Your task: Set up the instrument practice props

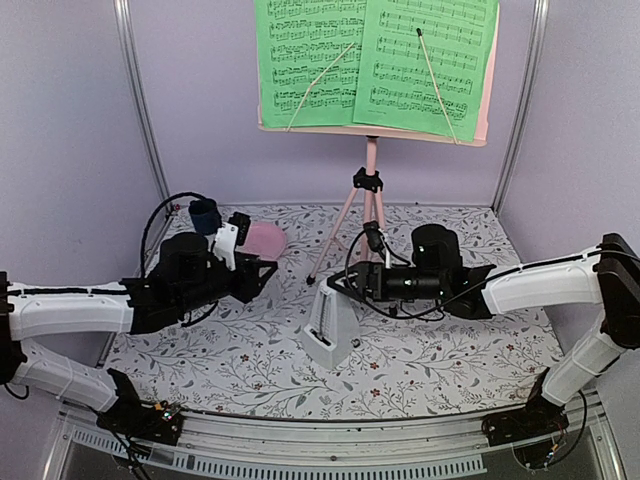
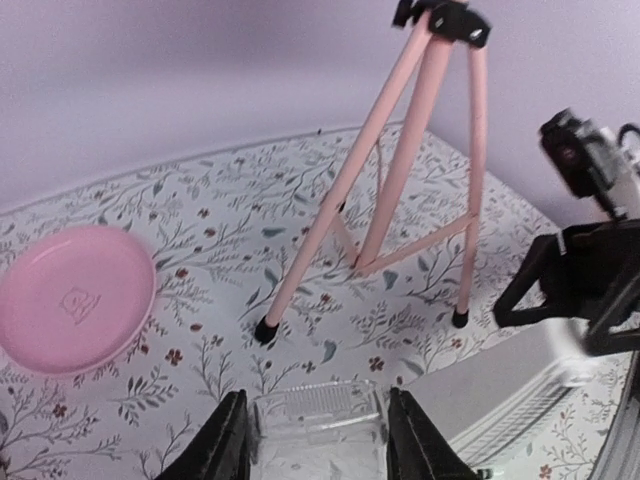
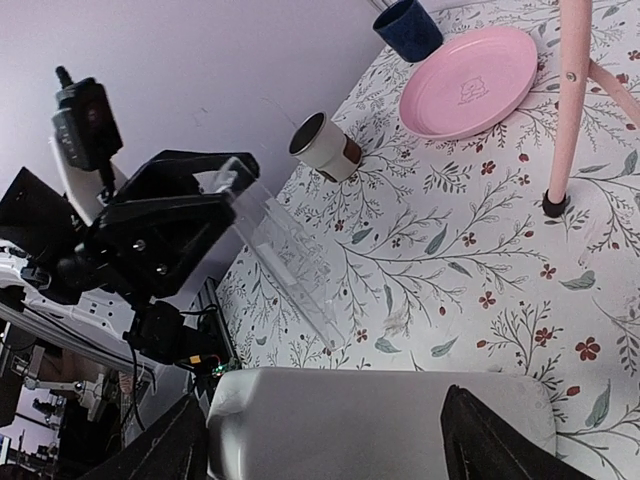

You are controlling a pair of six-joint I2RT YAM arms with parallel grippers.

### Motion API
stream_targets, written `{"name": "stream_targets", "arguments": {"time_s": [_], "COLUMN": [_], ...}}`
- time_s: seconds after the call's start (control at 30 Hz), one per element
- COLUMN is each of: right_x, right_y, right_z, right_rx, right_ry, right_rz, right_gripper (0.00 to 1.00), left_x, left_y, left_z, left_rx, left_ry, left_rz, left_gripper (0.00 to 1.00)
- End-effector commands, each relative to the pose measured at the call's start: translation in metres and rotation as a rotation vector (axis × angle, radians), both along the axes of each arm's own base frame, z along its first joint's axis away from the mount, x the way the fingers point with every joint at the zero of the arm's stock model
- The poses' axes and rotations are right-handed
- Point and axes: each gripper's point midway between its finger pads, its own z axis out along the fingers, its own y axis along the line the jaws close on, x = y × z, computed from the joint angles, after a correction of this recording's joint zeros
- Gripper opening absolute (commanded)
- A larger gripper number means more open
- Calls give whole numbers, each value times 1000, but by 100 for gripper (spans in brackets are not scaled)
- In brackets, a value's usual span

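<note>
music stand (image 1: 372, 180) up at twelve o'clock, green pages (image 1: 375, 60) on it; metronome (image 1: 330, 330) mid-worktop (image 1: 250, 360), so little seems left. right gripper (image 1: 345, 283) straddles it, grip unclear. left gripper (image 1: 262, 272), nine o'clock, pinches seemingly clear plastic (image 2: 318, 425).

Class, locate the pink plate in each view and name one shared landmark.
Top: plate left of centre.
Left wrist: plate at the left edge.
Right wrist: plate at the top, right of centre.
Landmark: the pink stand leg beside it.
</note>
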Motion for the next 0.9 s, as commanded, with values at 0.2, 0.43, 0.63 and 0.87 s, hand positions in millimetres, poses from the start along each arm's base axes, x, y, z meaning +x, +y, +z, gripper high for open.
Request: {"name": "stream_targets", "arguments": {"time_s": [0.2, 0.43, 0.63, 0.87], "right_x": [-6, -12, -23, -38], "right_y": [-6, -20, -37, -56], "right_z": [-10, 8, 4, -33], "right_rx": [-106, -93, -108, -163], "right_ry": [23, -15, -1, 70], "right_rz": [23, 0, -20, -33], "right_gripper": [90, 97, 99, 97], "left_x": [33, 54, 63, 62], "left_y": [17, 21, 28, 35], "left_z": [-88, -141, -167, -171], "left_rx": [156, 232, 260, 280], "left_ry": [381, 511, 548, 557], "left_rz": [41, 72, 102, 120], "left_gripper": [18, 18, 24, 59]}}
